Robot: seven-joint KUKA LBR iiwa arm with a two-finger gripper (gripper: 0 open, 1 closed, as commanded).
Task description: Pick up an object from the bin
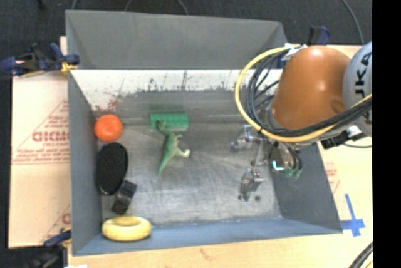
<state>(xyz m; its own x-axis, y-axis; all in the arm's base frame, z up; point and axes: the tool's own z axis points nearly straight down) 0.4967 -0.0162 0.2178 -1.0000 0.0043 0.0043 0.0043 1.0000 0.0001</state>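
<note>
- The hand (246,164) hangs low over the right part of the grey bin (175,41), with its two metal fingers (240,142) spread wide; one is nearer the back wall and the other nearer the front.
- Bare bin floor shows between the fingers, so the hand grips no object.
- Above it sit the arm's orange cover (310,88) and a loop of cables (249,104), reaching in from the right.
- The nearest thing is a green toy animal (171,151) lying on the floor to the hand's left, clearly apart from it.
- Just behind the animal, touching or nearly touching it, is a green block (169,121) close to the back wall.
- Along the left wall lie an orange ball (108,127), a black oval object (111,168) in front of it, and a small black piece (123,195) just beside the oval.
- In the front left corner rests a yellow ring (126,228), well apart from the hand.
</note>
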